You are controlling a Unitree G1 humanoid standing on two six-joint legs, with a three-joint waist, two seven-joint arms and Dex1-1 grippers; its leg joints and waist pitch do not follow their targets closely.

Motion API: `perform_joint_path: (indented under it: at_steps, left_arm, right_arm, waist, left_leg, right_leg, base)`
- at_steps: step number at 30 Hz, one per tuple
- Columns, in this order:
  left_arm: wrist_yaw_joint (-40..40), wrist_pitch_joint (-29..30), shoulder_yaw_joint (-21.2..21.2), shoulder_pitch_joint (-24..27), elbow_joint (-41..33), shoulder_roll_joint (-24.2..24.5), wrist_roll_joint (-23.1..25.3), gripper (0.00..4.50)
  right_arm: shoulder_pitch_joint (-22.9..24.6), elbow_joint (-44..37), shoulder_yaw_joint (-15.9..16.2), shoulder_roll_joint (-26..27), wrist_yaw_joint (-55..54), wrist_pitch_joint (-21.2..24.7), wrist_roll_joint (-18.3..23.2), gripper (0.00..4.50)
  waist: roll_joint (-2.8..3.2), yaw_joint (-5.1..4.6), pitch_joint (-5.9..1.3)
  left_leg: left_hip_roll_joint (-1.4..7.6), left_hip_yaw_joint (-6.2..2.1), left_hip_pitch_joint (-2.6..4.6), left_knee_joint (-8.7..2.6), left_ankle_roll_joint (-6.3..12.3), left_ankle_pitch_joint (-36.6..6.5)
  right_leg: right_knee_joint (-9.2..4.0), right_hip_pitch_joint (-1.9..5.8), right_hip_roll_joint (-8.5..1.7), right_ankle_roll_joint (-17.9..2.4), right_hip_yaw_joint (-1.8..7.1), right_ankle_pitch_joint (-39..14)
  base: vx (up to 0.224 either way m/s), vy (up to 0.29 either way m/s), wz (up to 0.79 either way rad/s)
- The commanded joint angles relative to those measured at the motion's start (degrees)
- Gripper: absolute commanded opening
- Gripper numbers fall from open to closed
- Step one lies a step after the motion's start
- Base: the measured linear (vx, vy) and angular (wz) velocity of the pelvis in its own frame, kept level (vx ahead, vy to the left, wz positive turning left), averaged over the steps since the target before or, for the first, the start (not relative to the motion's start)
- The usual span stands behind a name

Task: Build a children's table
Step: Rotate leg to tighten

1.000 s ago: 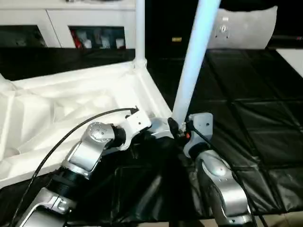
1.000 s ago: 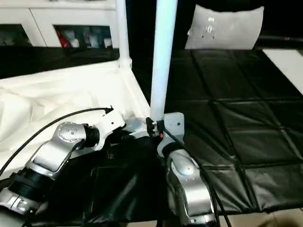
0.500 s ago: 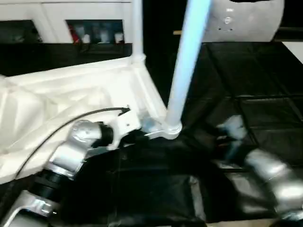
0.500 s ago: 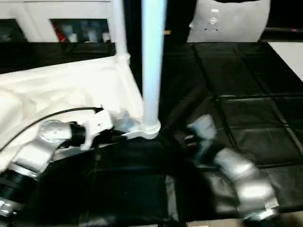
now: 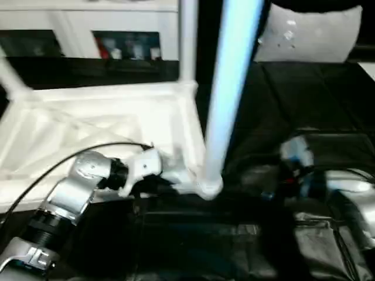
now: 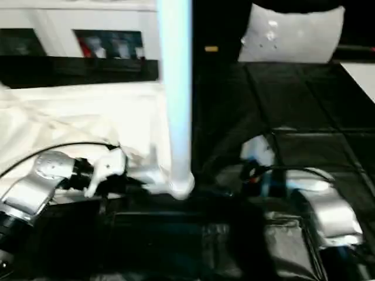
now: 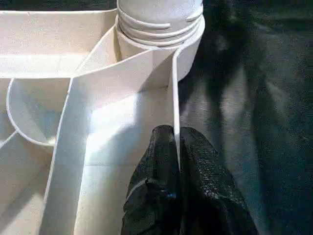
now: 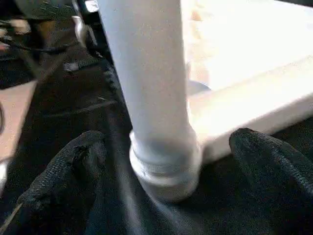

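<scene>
Pinching thin ribbed tabletop [image 7: 98, 147] wall: textured black left pincer [image 7: 177, 147].

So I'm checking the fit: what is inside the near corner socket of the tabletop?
A white leg stands upright in the corner socket of the upturned tabletop; its ribbed end shows at the rim. How deep it sits is hidden by the socket wall.

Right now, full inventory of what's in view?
table top: 1, white, upside down on the black sheet, ribbed underside up
legs: 3, white, upright in the near right and both far corner sockets
black sheet: 1, black, under everything
cabinet: 1, white, at the back
cushion: 1, pale grey, back right
left gripper: 1, black, shut on the table top's rim
right gripper: 1, black, open, fingers apart on either side of the near leg's base
</scene>
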Motion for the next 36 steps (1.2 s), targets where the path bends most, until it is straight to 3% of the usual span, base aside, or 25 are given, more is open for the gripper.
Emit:
perform_joint_path:
  at_steps: [1, 6, 9, 13, 15, 18, 23, 29, 31, 32, 33, 36]
  left_arm:
    - [-2.17, -0.70, -2.42, 0.15, 0.62, 0.10, 1.12, 0.00]
    - [-2.53, -1.55, -3.37, -1.08, 1.15, -0.35, 2.46, 0.00]
    - [-2.89, -1.58, -4.02, -1.31, 0.67, -0.10, 2.40, 0.00]
    - [-3.02, -1.51, -4.30, -1.32, 0.21, 0.00, 2.39, 0.00]
    - [-3.08, -1.51, -4.33, -1.39, 0.21, -0.01, 2.44, 0.00]
    - [-3.42, -1.90, -4.50, -1.70, 0.70, -0.09, 2.90, 0.00]
    - [-3.62, -2.15, -4.88, -1.99, 1.21, 0.05, 2.93, 0.00]
    - [-3.58, -1.79, -4.78, -2.05, 1.42, 0.07, 2.69, 0.00]
    - [-0.60, 1.70, -3.44, -2.55, 1.75, -2.39, 1.59, 0.00]
    - [-0.60, 1.70, -3.44, -2.55, 1.75, -2.39, 1.59, 0.00]
    - [0.91, 2.69, -3.24, -2.87, 2.22, -3.25, 1.90, 0.00]
    - [4.79, 4.35, -2.86, -3.53, 3.32, -5.05, 3.14, 0.00]
  right_arm:
    - [-0.92, 0.74, 0.46, -0.26, 1.11, -0.35, -0.31, 4.21]
    - [-4.21, 5.88, 3.20, 1.54, 4.00, -0.53, -0.90, 3.75]
    - [-5.57, 8.27, 4.52, 2.49, 4.63, -1.32, -1.77, 3.50]
    - [-6.44, 9.54, 4.99, 2.98, 5.13, -1.38, -1.83, 3.05]
    - [-6.79, 10.01, 5.13, 3.16, 5.34, -1.34, -1.82, 3.05]
    - [-8.31, 12.37, 5.49, 3.92, 6.05, -1.95, -2.25, 2.78]
    - [-9.24, 14.25, 5.77, 4.43, 7.20, -1.99, -2.07, 2.39]
    - [-8.89, 14.07, 5.91, 5.07, 8.20, -0.82, -1.33, 2.06]
    - [-7.02, 10.72, 4.69, 6.38, 6.09, 3.25, 1.25, 2.01]
    - [-7.02, 10.72, 4.69, 6.38, 6.09, 3.25, 1.25, 2.01]
    - [-5.82, 8.82, 4.87, 6.85, 4.57, 3.85, 1.20, 2.01]
    - [-3.41, 5.61, 5.23, 9.61, -2.37, 3.86, -0.80, 2.01]
  waist:
    - [-0.33, 0.01, -4.50]
    - [-0.15, -0.08, -4.52]
    - [-0.39, 0.00, -4.59]
    - [-0.38, 0.09, -4.70]
    - [-0.44, 0.13, -4.79]
    - [-0.23, 0.27, -4.57]
    - [-0.38, 0.47, -4.47]
    - [-0.29, 0.38, -4.32]
    - [-0.31, 0.37, -4.30]
    - [-0.31, 0.37, -4.30]
    - [-0.72, 0.40, -4.15]
    - [-0.72, 0.47, -3.91]
  left_leg:
    - [3.70, -1.31, 1.33, -3.62, 2.26, -13.75]
    - [3.64, -1.62, 1.09, -3.76, 1.00, -15.75]
    - [3.59, -1.58, 1.08, -3.68, 1.05, -15.65]
    - [3.54, -1.57, 0.78, -3.63, 1.61, -13.72]
    - [3.51, -1.50, 0.81, -3.50, 1.93, -13.04]
    - [3.50, -1.48, 0.80, -3.49, 2.04, -13.39]
    - [3.52, -1.51, 0.77, -3.53, 1.87, -13.86]
    - [3.56, -1.63, 0.86, -3.72, 1.33, -15.05]
    - [3.55, -1.60, 0.88, -3.75, 1.40, -14.90]
    - [3.55, -1.60, 0.88, -3.75, 1.40, -14.90]
    - [3.61, -1.52, 0.97, -3.81, 1.41, -15.37]
    - [3.57, -1.69, 1.07, -3.96, 0.76, -16.49]
  right_leg:
    - [-4.51, 2.28, -4.29, -12.93, 2.93, -18.44]
    - [-4.42, 2.34, -4.49, -12.28, 2.86, -19.79]
    - [-4.45, 2.27, -4.62, -12.12, 2.96, -19.43]
    - [-4.06, 2.51, -4.45, -12.71, 2.87, -16.36]
    - [-3.89, 2.52, -4.43, -13.03, 2.87, -15.27]
    - [-4.00, 2.42, -4.42, -13.28, 2.85, -15.78]
    - [-4.03, 2.40, -4.43, -12.82, 2.87, -17.15]
    - [-4.28, 2.27, -4.41, -12.02, 2.89, -19.41]
    - [-4.22, 2.30, -4.34, -12.25, 2.89, -18.99]
    - [-4.22, 2.30, -4.34, -12.25, 2.89, -18.99]
    - [-4.44, 2.15, -4.35, -11.86, 2.98, -19.91]
    - [-4.83, 1.84, -4.50, -10.42, 3.03, -23.88]
  base:
    - [0.000, 0.000, 0.00]
    - [0.000, 0.000, 0.00]
    - [0.000, 0.000, 0.00]
    - [0.000, 0.000, 0.00]
    - [0.000, 0.000, 0.00]
    - [0.000, 0.000, 0.00]
    - [0.000, 0.000, 0.00]
    - [0.000, 0.000, 0.00]
    - [0.000, 0.000, 0.00]
    - [0.000, 0.000, 0.00]
    - [0.000, 0.000, 0.00]
    - [0.000, 0.000, 0.00]
